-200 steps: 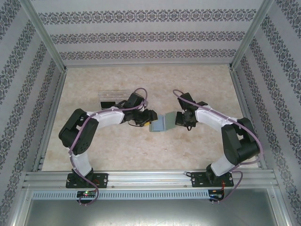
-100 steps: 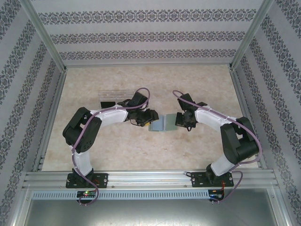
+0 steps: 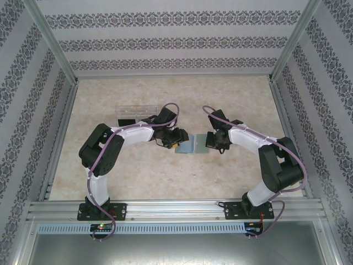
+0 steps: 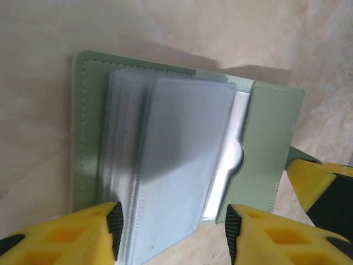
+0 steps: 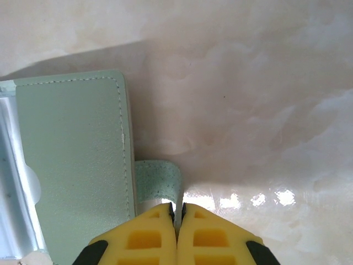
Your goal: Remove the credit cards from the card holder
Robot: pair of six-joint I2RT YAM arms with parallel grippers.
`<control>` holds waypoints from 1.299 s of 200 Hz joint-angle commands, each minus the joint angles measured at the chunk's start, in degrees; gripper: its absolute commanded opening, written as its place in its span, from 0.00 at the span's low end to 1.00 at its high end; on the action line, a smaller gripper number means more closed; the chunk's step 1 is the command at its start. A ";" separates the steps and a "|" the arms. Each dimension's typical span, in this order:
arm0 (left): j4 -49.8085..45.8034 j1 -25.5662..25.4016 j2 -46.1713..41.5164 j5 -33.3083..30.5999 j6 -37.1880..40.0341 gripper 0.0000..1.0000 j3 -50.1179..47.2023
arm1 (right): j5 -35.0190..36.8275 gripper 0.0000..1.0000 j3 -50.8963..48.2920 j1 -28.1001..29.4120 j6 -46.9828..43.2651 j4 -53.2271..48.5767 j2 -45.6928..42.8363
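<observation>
The pale green card holder point(image 3: 194, 147) lies open on the table between my two grippers. In the left wrist view the card holder point(image 4: 87, 138) shows a fan of clear plastic sleeves point(image 4: 176, 160) standing up from its spine. A whitish surface point(image 4: 230, 141) sits in its right pocket; I cannot tell whether that is one of the credit cards. My left gripper point(image 4: 172, 223) is open, its fingers astride the sleeves' near edge. My right gripper point(image 5: 177, 208) is shut on the holder's small closing tab point(image 5: 157, 179), at the right flap point(image 5: 71, 154).
A clear plastic tray point(image 3: 135, 112) stands behind the left arm, with a dark flat piece point(image 3: 127, 121) in it. Metal frame rails point(image 3: 165, 207) run along the near edge and sides. Bare marbled tabletop point(image 3: 165, 176) lies in front of the holder.
My left arm has come down a little, keeping its gripper over the holder's left half. The right arm and the holder have stayed put.
</observation>
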 commanded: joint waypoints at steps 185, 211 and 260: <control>-9.55 -1.47 2.04 2.91 10.29 0.15 7.50 | -3.62 0.00 -0.55 0.70 0.55 0.80 -0.56; -13.94 -1.23 -0.86 -0.91 12.96 0.03 6.02 | -8.01 0.00 0.33 2.68 0.05 2.33 -0.36; -18.00 -1.45 -5.11 0.67 14.64 0.08 4.95 | -9.24 0.09 5.12 6.26 -1.33 -0.74 0.45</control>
